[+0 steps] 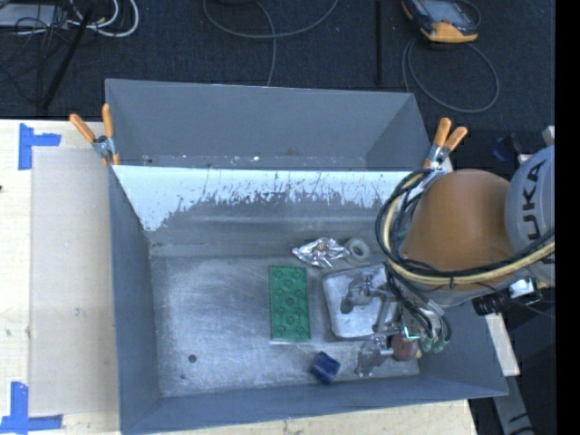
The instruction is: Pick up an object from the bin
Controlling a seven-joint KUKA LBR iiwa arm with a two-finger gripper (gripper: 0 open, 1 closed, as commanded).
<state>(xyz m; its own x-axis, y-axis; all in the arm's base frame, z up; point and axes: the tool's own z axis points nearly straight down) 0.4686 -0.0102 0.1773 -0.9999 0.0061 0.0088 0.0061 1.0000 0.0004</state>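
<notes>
My gripper (pixel 379 326) is low in the bin's right front part, below the arm's orange dome. It hangs over the right side of a pale grey square tray-like piece (pixel 342 320). A small blue block (pixel 323 366) lies just left of the gripper's lower end, near the front wall. A green studded building plate (pixel 289 304) lies flat to the left of the grey piece. Behind them sit a crumpled silver foil wad (pixel 318 252) and a small grey ring (pixel 359 250). A small reddish-brown bit (pixel 400 345) shows beside the gripper; what it belongs to is unclear.
The bin's left half is bare floor with a small dark spot. The right wall stands close behind the gripper, and the front wall is just below the blue block. Cables loop round the dome over the bin's right side.
</notes>
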